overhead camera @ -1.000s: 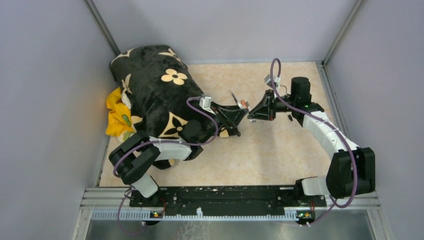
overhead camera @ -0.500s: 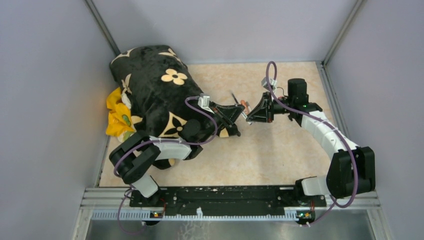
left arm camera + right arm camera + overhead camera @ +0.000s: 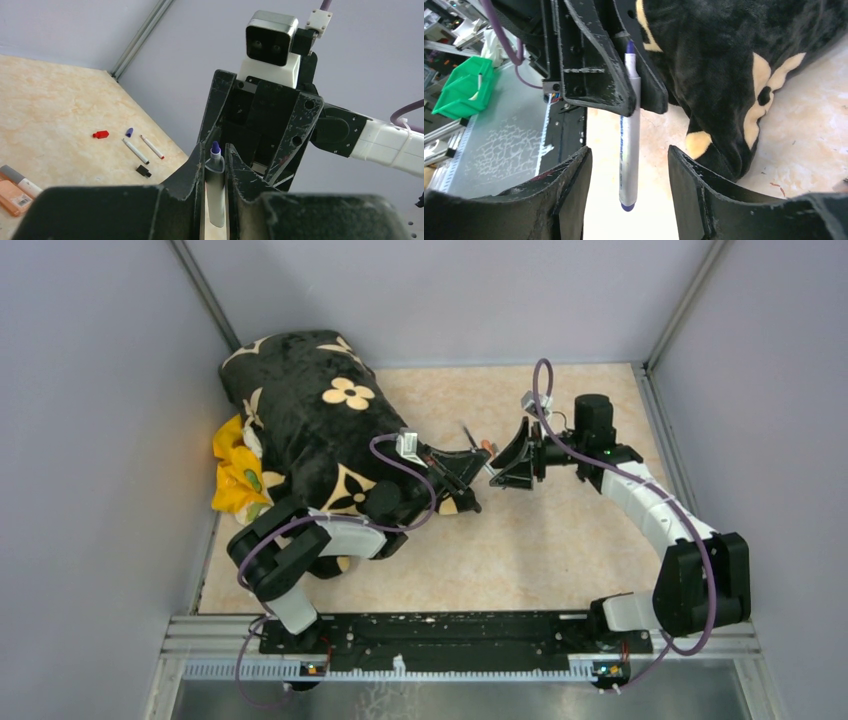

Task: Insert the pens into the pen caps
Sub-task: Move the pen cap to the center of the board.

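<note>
Beige table [image 3: 540,535], pen [image 3: 629,150] in left gripper [image 3: 215,152]

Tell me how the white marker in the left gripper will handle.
Probably stiff: the white marker sticks straight out of the left gripper. Likely light, as a pinch near one end carries it. Its round smooth barrel could slip or pivot.
</note>
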Available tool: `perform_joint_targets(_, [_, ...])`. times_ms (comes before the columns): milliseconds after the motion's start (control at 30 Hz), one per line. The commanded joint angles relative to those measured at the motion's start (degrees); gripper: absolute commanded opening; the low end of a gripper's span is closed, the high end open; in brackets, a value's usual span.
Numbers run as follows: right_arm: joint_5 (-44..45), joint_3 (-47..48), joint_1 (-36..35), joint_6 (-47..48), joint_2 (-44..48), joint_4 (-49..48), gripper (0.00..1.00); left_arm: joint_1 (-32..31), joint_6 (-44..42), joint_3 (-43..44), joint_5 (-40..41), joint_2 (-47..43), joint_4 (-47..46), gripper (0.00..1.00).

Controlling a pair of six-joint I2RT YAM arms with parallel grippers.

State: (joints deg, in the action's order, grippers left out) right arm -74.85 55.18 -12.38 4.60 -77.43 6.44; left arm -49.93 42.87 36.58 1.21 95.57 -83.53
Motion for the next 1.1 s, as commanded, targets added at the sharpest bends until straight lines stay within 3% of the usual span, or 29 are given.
perform_joint_targets(0, [4.21,4.63,-0.28,11.85,-0.19,11.23,0.57,0.27,-1.13,-0.78,-0.54,-0.04,-5.22,0.0])
perform_joint_targets(200, [6.72,4.9,7.44,15.04,1.43,13.1,0.59,1.33,-7.45,-6.62,-0.92,-4.78,-2.36,0.0])
perform_joint_targets(300, [11.24,5.35,11.03,14.81,1.71,12.8,0.59,2.88,-10.15,-9.56,-6.02,-8.06,-1.06,0.0])
perform_joint_targets(367, [21.17,4.02,13.48,9.1,1.85,7.65,0.59,4.02,-13.15,-11.06,-9.08,-10.84,1.81,0.0])
perform_joint_targets(567, [63.79,3.02,17.29,-10.01,-3.02,-1.07,0.56,4.32,-25.98,-13.05,-10.75,-22.75,21.51,0.0])
perform_joint_targets(700, [78.69,7.11,17.35,-17.54,-10.82,2.81,0.47,4.36,-30.07,-14.79,-8.57,-29.32,30.94,0.0])
perform_joint_targets(833, [85.0,10.08,17.84,-20.13,-16.5,4.7,0.37,4.4,-30.59,-17.81,-7.82,-32.95,31.39,0.0])
perform_joint_targets(1067, [85.03,15.2,20.36,-21.99,-24.33,5.57,0.34,4.36,-29.31,-20.26,-7.59,-34.11,31.57,0.0])
